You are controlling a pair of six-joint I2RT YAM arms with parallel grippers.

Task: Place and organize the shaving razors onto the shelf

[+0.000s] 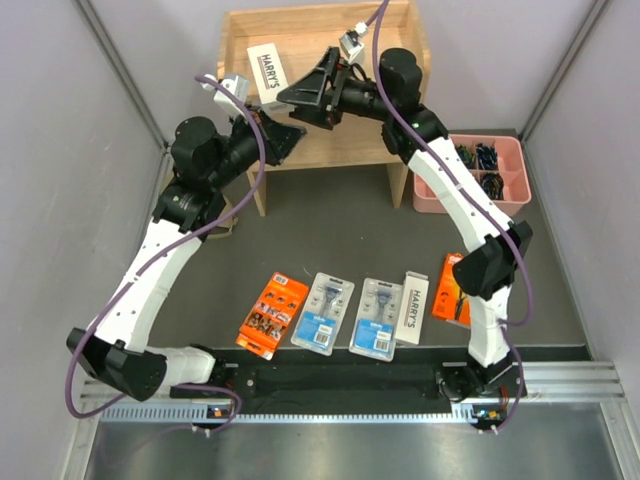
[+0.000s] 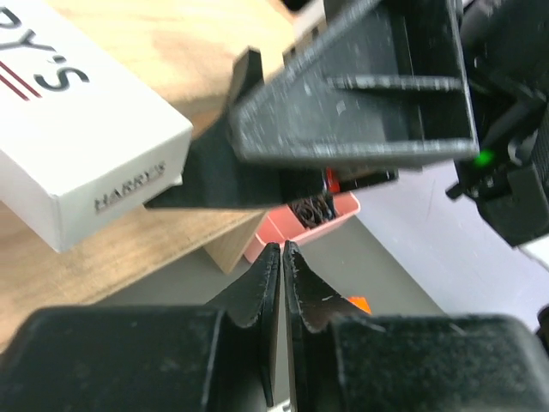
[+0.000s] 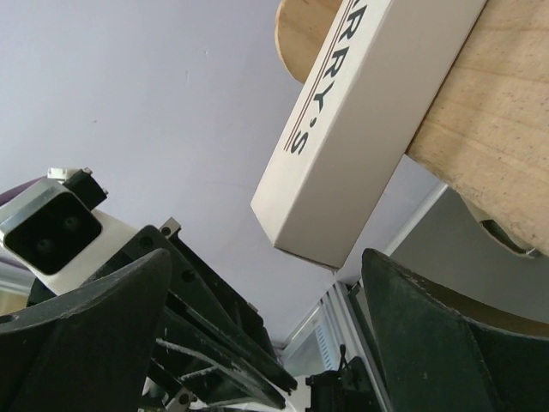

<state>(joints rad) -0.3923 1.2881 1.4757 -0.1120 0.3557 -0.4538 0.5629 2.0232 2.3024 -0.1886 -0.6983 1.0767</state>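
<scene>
1. Noting the left gripper point(image 2: 281, 249) hovering at the shelf's point(image 1: 310, 35) front-left corner, fingers pressed together, carrying nothing.
2. One white HARRY'S box point(image 1: 268, 72) is lying on the shelf's top tier, left side, one end poking past the edge.
3. The right gripper point(image 1: 312, 92) is hanging just right of that box, fingers spread wide, empty.
4. Waiting on the table well in front of the shelf: orange pack point(image 1: 272, 316), blister pack point(image 1: 323, 312), second blister pack point(image 1: 376, 317), second white box point(image 1: 411, 307), second orange pack point(image 1: 450, 288).
5. Judging progress: one of six shelved, five remaining, and the placed box is probably needing straightening.
</scene>
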